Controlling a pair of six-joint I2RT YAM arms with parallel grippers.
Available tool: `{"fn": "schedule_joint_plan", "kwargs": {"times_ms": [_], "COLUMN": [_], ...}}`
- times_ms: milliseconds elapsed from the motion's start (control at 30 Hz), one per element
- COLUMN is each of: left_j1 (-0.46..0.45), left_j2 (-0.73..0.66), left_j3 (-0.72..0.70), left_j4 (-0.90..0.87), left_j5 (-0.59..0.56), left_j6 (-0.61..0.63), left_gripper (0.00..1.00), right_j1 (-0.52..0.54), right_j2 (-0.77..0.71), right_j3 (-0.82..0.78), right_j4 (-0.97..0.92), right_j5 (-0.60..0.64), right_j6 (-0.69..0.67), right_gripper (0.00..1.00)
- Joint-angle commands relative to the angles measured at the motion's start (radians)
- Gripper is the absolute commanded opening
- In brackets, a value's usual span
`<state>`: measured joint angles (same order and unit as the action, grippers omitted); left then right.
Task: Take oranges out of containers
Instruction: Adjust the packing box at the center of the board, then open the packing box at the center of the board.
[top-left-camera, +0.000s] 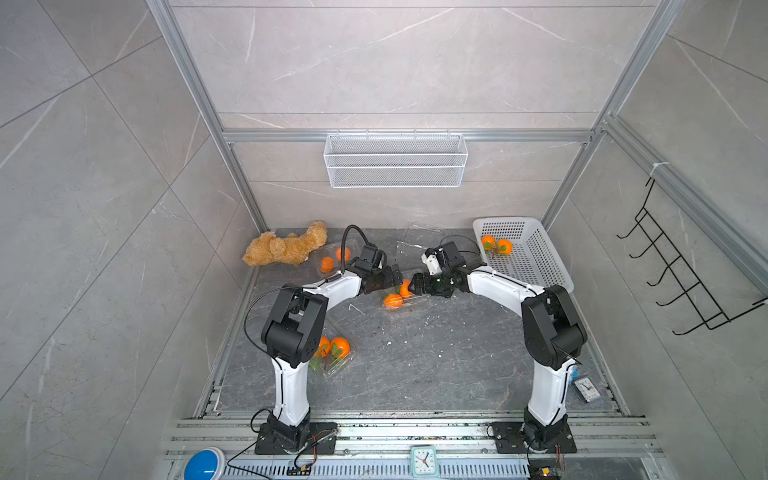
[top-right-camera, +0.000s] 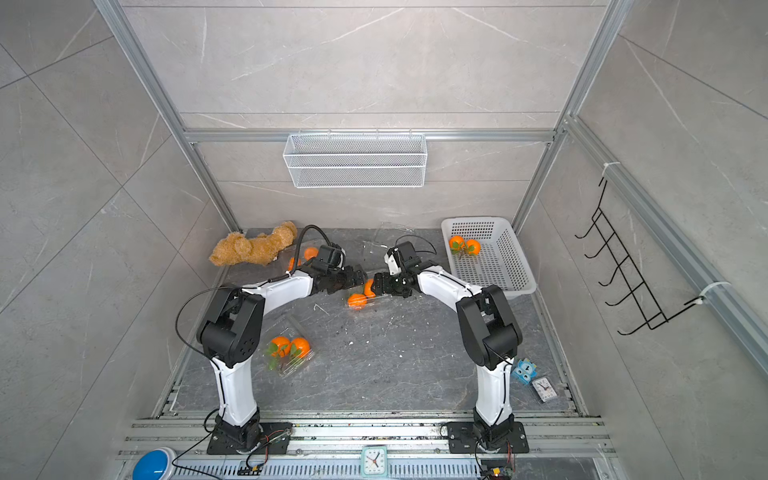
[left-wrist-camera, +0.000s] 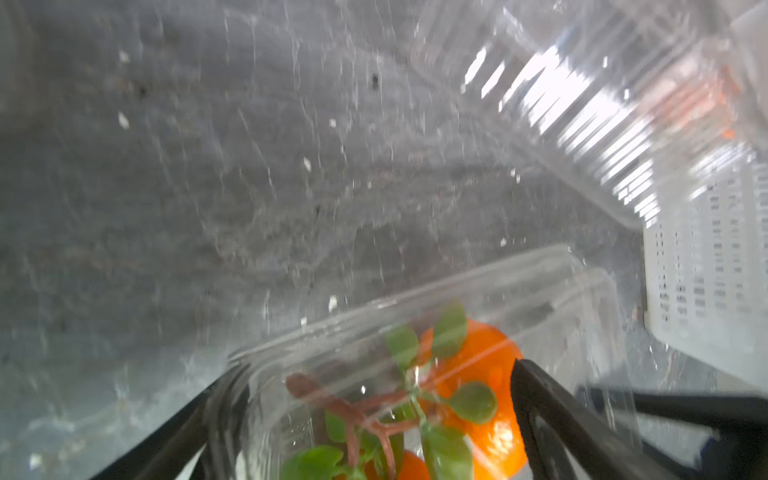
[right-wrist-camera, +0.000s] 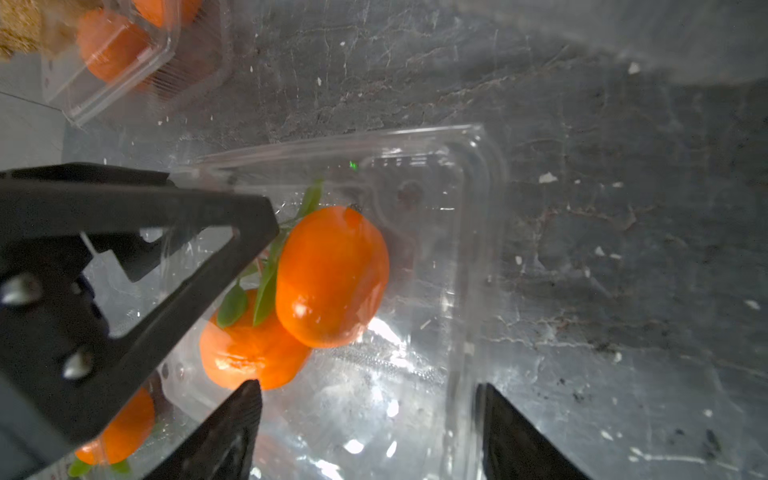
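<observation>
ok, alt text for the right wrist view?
Two leafy oranges lie in a clear clamshell container on a dark stone tabletop, with the left gripper's black fingers close beside them. The right gripper's fingers stand apart at the container's near end, holding nothing. A second container with oranges sits farther off, by tan fur.

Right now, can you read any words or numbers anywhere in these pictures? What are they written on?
"1": what looks like this digit, on the small blue toy in a top view; I am not certain of it.
Mint clock at the front edge: dial numbers too small to read.
Small clear clock beside the blue toy: dial too small to read.
Nothing else shows any readable text.
</observation>
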<state>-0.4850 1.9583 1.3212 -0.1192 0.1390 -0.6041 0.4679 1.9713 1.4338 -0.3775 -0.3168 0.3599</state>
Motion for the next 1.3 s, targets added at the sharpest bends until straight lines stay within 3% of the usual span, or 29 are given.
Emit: {"fn": "schedule_joint_plan", "kwargs": {"times_ms": [0, 167, 400, 567, 667, 800, 967, 1267], "left_j1": [-0.039, -0.088, -0.136, -0.136, -0.135, -0.135, -0.135, -0.135], "left_j2": [-0.087, -0.163, -0.281, -0.386, -0.420, -0.393, -0.306, -0.161], "left_j3": [-0.046, -0.159, -0.272, -0.278, -0.256, -0.225, -0.212, -0.125], "left_j4": [0.053, 0.111, 0.148, 0.006, -0.091, -0.131, -0.049, 0.041], "left_j5": [0.012, 0.001, 0.005, -0.058, -0.130, -0.142, -0.095, -0.024], "left_j6": [-0.035, -0.110, -0.188, -0.190, -0.165, -0.148, -0.162, -0.197], "left_gripper": [0.98, 0.98, 0.98, 0.99, 1.00, 0.99, 1.00, 0.99], "right_j1": [-0.007, -0.016, -0.058, -0.069, -0.081, -0.082, -0.063, 0.052], "right_j2": [0.028, 0.024, -0.095, -0.217, -0.314, -0.433, -0.522, -0.414], "right_j3": [0.064, 0.093, 0.003, -0.105, -0.230, -0.449, -0.701, -0.761], "right_j4": [-0.054, -0.080, -0.049, -0.026, 0.017, 0.162, 0.443, 0.756], "right_j5": [0.011, 0.010, 0.019, 0.033, 0.028, -0.038, -0.127, -0.139], "right_j6": [-0.067, -0.059, -0.021, 0.051, 0.171, 0.338, 0.519, 0.654], "right_gripper": [0.81, 0.83, 0.97, 1.00, 1.00, 1.00, 0.99, 1.00]}}
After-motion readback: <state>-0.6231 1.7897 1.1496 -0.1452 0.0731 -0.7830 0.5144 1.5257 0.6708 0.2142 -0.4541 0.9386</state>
